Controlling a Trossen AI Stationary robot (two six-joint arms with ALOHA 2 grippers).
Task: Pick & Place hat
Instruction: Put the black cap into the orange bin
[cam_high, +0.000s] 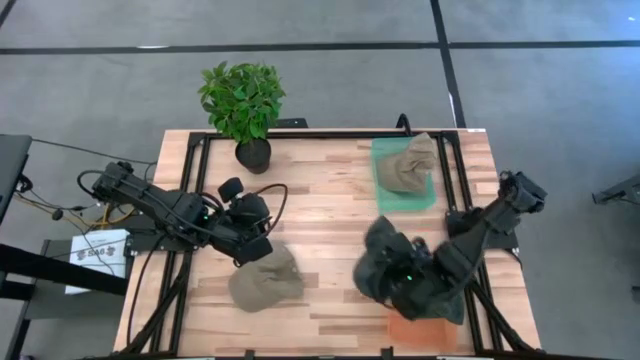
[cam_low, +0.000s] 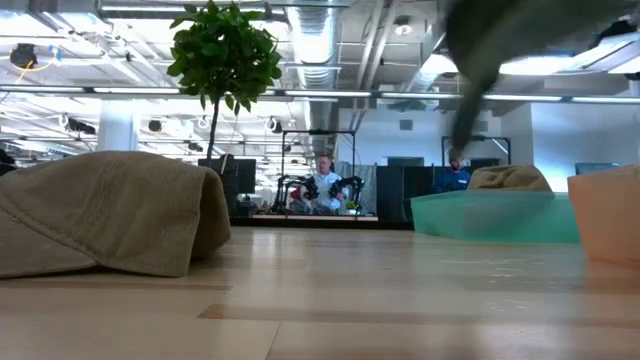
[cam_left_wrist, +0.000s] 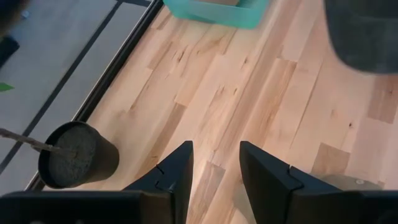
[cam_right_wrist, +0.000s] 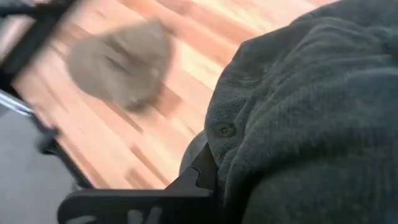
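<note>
Three hats show: a dark hat (cam_high: 412, 270) clamped in the right gripper (cam_high: 405, 268) above the orange bin (cam_high: 420, 330), a tan hat (cam_high: 266, 278) lying beside the left gripper (cam_high: 252, 247), whose fingers stand apart, and a third hat (cam_high: 410, 163) in the green bin (cam_high: 385, 190) farther back. No writing is readable.

A potted plant (cam_high: 243, 105) stands at the table's (cam_high: 330, 215) far edge (a seated person (cam_low: 322, 186) shows beyond).

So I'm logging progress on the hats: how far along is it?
One tan hat already lies in the green tray. The right gripper holds a dark hat above the orange tray, not yet released. Another tan hat waits on the table beside the open left gripper.
</note>
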